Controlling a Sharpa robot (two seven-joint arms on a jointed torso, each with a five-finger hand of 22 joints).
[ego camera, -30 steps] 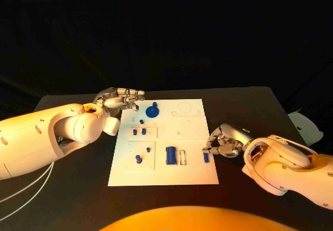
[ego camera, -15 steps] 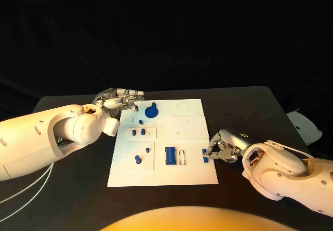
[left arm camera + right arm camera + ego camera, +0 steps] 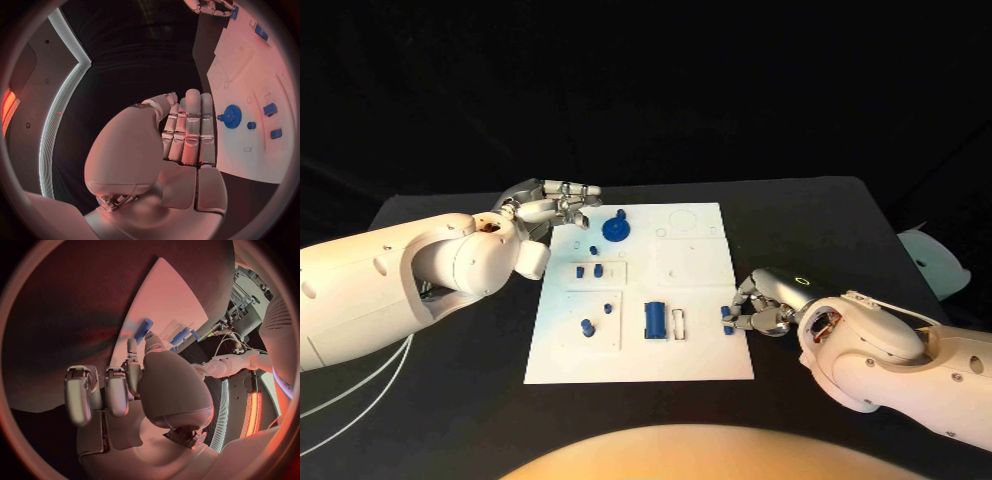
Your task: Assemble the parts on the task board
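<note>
Two white arms reach in over the black table (image 3: 819, 215), one from each side of the white task board (image 3: 697, 350) lying in its middle. The right hand (image 3: 759, 303) sits at the board's right edge, toward the near end, with its fingers curled over a small blue peg (image 3: 728, 319); the right wrist view shows that peg between the thumb and a fingertip, not yet pinched, lying just inside the board's edge. The other fingers of that hand are bent downward, apart from the peg.

The left hand (image 3: 555, 205) hovers at the far left corner of the board. In the left wrist view its fingers (image 3: 187, 132) lie straight and side by side, flat and holding nothing, with the thumb alongside; the board lies to the right of the fingers.

On the board itself a blue gear (image 3: 616, 232) stands near the far left corner, close to the left hand, with a small blue round piece (image 3: 594, 250) beside it. Nearer the middle, two short blue pieces (image 3: 590, 270) sit side by side in a shallow frame. Closer to the near edge stands a larger blue block (image 3: 655, 320), just beside a narrow white slot (image 3: 679, 324), and two more small blue parts (image 3: 594, 318) lie in a frame to the block's left.
</note>
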